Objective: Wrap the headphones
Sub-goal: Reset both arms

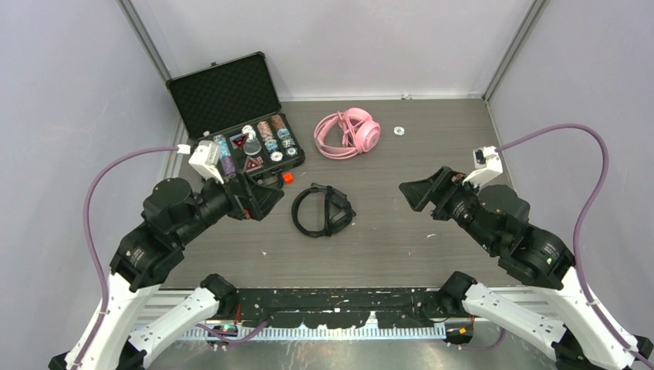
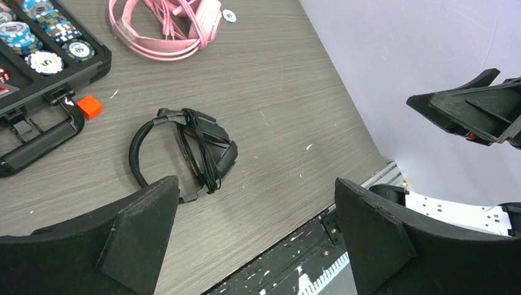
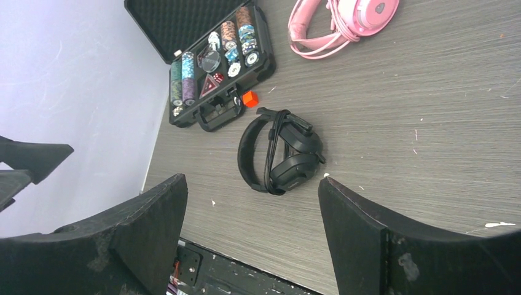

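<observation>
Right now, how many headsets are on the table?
2. The pink headset lies toward the far side, right of the open case. The black headset lies mid-table, nearer the arms. Nothing in view looks big enough to hide another.

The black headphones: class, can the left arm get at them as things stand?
Probably yes: the black headphones lie apart on open table, close in front of the open left end effector, with nothing between them.
</observation>
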